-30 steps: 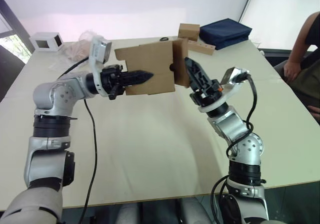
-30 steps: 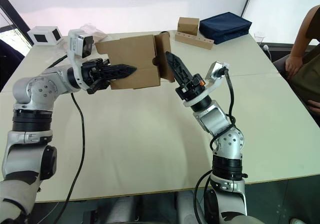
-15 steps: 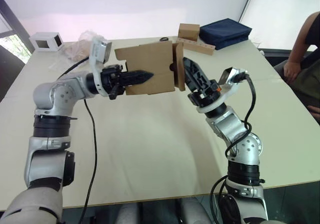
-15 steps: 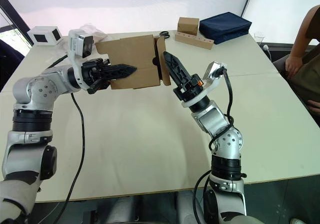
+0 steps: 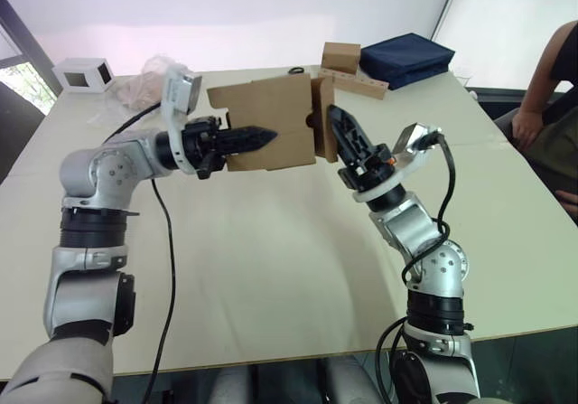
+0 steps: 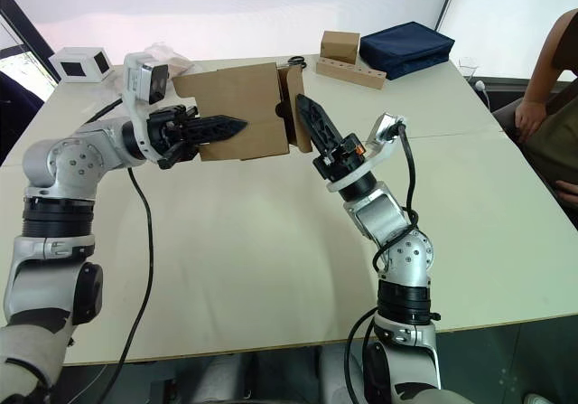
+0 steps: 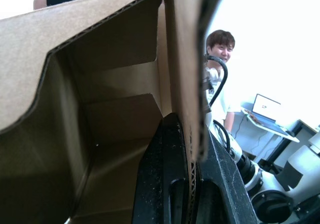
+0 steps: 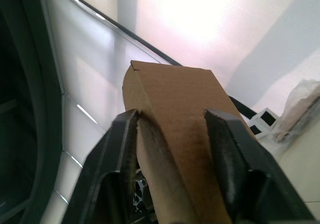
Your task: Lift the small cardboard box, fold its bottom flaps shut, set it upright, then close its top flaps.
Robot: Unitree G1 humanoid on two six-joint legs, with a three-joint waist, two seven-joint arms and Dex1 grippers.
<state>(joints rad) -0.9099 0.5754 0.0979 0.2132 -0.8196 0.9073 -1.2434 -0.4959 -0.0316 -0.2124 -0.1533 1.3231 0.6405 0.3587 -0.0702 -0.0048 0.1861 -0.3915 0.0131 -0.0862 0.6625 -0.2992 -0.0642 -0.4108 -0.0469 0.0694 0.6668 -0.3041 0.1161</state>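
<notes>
The small cardboard box (image 5: 271, 122) is up off the bench (image 5: 271, 268), the left gripper (image 5: 257, 137) clamped on one wall. The right gripper (image 5: 336, 126), jaws apart, pushes an end flap from outside. Lifting's done; flap folding looks under way, uprighting and top flaps remain.

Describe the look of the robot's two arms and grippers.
Both arms are silver-grey metal segments joined by black rings, each with a loose black cable. The left gripper and right gripper have black tapered fingers. Each wrist carries a white camera block; the right wrist shows a small orange mark.
</notes>
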